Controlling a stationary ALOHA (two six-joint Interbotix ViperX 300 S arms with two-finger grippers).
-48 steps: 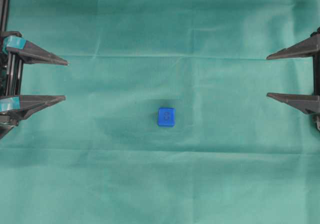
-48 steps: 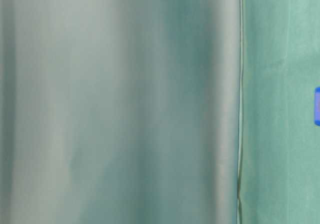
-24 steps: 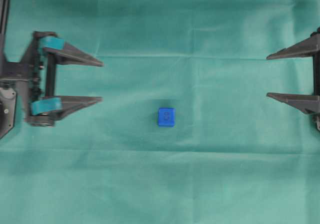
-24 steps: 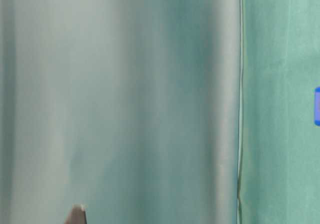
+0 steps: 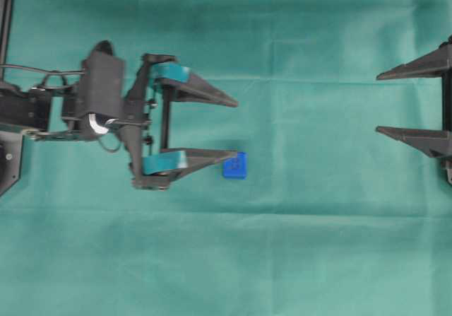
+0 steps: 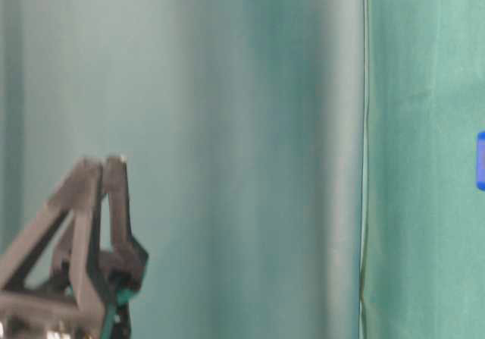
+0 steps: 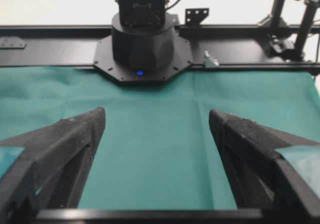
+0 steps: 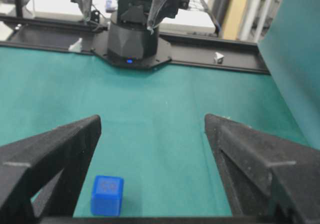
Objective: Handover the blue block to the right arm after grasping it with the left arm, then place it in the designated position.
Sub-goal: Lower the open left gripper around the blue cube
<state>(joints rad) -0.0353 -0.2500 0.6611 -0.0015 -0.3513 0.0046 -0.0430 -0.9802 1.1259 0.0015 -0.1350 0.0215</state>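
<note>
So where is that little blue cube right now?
In the overhead view the small bright blue cube sits on the green cloth near the middle, just off the tip of the left claw's lower finger.

faint dark mark on the blue block (unreadable)

Blue block; green cloth; teal-banded left tool.

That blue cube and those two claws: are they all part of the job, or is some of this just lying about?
Part of the job:
- blue block
- left gripper, teal-taped, open, beside the block
- right gripper, open, at the far edge

Just there:
- green cloth covering the table
- black frame rail behind it
</note>
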